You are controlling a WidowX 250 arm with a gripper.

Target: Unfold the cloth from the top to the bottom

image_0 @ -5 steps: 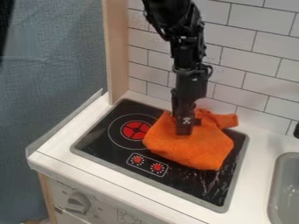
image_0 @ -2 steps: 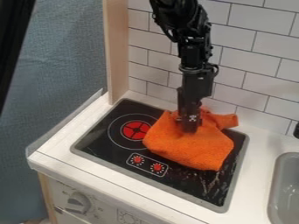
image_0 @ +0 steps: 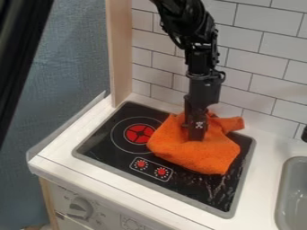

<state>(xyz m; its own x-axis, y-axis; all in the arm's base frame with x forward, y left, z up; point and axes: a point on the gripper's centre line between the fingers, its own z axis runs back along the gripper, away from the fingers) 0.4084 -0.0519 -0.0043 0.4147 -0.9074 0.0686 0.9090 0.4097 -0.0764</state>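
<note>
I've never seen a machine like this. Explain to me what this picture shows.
The machine is a black, jointed robot arm. A fixed camera looks down at it at a slant; the arm enters from the top edge. Its tip, the black end effector, points down at a bunched orange cloth. Whether it grips the cloth, I cannot tell.

The cloth lies over the right part of a black toy stovetop with a red burner to its left. The stovetop sits in a white counter, beside a grey sink.
</note>
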